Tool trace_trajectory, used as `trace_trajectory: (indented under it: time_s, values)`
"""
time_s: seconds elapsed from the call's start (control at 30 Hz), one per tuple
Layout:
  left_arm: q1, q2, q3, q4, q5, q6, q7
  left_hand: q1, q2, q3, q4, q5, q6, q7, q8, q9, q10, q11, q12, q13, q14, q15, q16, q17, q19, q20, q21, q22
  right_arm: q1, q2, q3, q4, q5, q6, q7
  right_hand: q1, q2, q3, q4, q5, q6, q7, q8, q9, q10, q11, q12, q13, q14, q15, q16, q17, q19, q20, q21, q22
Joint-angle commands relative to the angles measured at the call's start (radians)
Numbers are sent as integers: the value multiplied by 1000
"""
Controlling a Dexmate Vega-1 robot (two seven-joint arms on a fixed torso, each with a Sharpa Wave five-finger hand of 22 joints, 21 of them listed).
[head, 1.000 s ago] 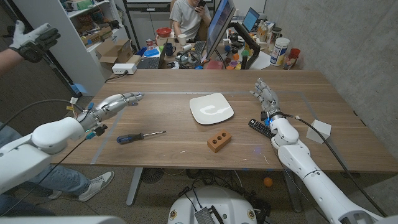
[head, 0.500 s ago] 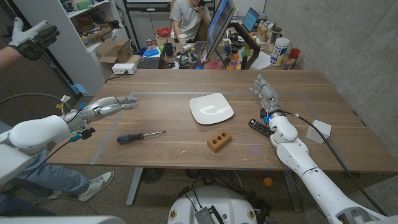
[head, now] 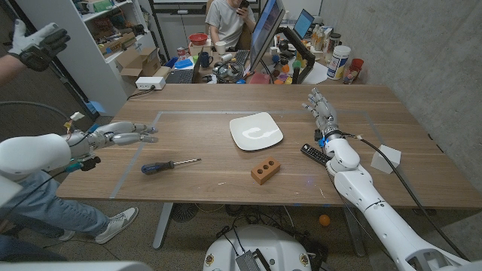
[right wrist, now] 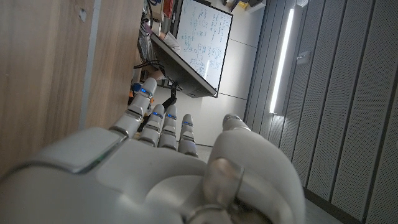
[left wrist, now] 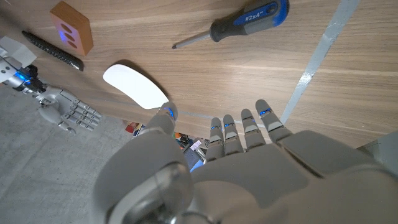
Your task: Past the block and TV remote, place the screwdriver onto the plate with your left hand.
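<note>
The screwdriver (head: 169, 165) lies flat on the desk (head: 211, 135) near its front edge on the robot's left side, blue-and-black handle toward the left, metal shaft pointing toward the middle. Nothing touches it. The left hand (head: 120, 134) hovers near the desk's left edge, just behind the screwdriver and apart from it, fingers stretched out and spread, holding nothing; the left wrist view shows its fingers (left wrist: 249, 127) extended above the wood with the screwdriver (left wrist: 233, 25) beyond them.

The white plate (head: 256, 131) sits at the desk's middle, well to the right of the screwdriver. The brown block (head: 265, 170) lies in front of the plate, nearer the front edge. The black TV remote (head: 315, 154) lies right of the block, just beside the right arm. The right hand (head: 320, 109) is held level past the remote, fingers apart and empty.

A person's gloved hand (head: 38, 41) is raised at the far left, and another person sits behind the desk.
</note>
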Motion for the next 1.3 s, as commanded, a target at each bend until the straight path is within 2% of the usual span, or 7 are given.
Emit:
trace_trajectory:
  time_s: [0.03, 0.23, 0.47, 0.73, 1.1, 1.3]
  values:
    - [29, -16, -49, -91, 203, 134, -119, 15, -3, 2, -10, 5, 20, 1, 9, 2, 15, 0, 7, 0, 11, 1, 8, 0, 12, 4, -7, 5, 7, 7, -11, -1, -6, -1, -7, -1, -4, 0, -5, -3, 10, -3, -1, 0, 10, -1, -5, -1, 7, 0, 6, 1, 5, 0, -8, 5]
    - [32, -4, -46, -119, 295, 198, -172, 20, -2, -4, -16, 4, 44, 2, 13, 3, 46, -2, 17, -2, 31, 9, 13, 2, 28, 33, -12, 6, 8, 12, -14, 6, -4, 1, -8, -3, -4, 0, -5, -3, 10, -4, -1, 0, 11, -1, -7, -2, 8, 1, 6, 0, 5, 0, -10, 5]
    - [10, 26, -19, -113, 349, 249, -227, 22, 1, -9, -18, 4, 69, 7, 18, 4, 77, -2, 27, -3, 52, 14, 19, 3, 55, 38, -11, 7, 10, 16, -16, 10, -6, 13, -8, -5, -4, 0, -5, -3, 11, -5, -2, 0, 14, 1, -9, -3, 10, 0, 7, -2, 5, 2, -14, 5]
    - [-3, 96, 84, -103, 482, 319, -201, 23, 1, -15, -19, 3, 83, 6, 19, 4, 104, -2, 35, -4, 71, 19, 24, 4, 65, 42, -15, 8, 9, 21, -14, 14, -5, 29, -9, -8, -6, -1, -6, -3, 14, -7, -3, 0, 23, 1, -10, -5, 16, 0, 8, -6, 10, 3, -18, 5]
    - [-51, 149, 192, -77, 508, 346, -184, 27, 2, -19, -22, 3, 88, 4, 17, 4, 106, -9, 34, -5, 77, 20, 24, 4, 70, 46, -19, 8, 4, 20, -9, 9, -4, 37, -13, -13, -8, -3, -6, -3, 15, -11, -4, 0, 27, 3, -15, -7, 20, 2, 8, -10, 13, 5, -25, 6]
    - [-53, 168, 236, -85, 542, 367, -145, 29, 3, -20, -22, 3, 91, 3, 16, 4, 113, -12, 36, -5, 81, 23, 24, 4, 71, 48, -23, 9, 5, 22, -9, 18, -2, 46, -9, -15, -8, -3, -6, -3, 16, -11, -5, 0, 28, 2, -17, -8, 21, 2, 8, -11, 15, 6, -27, 6]
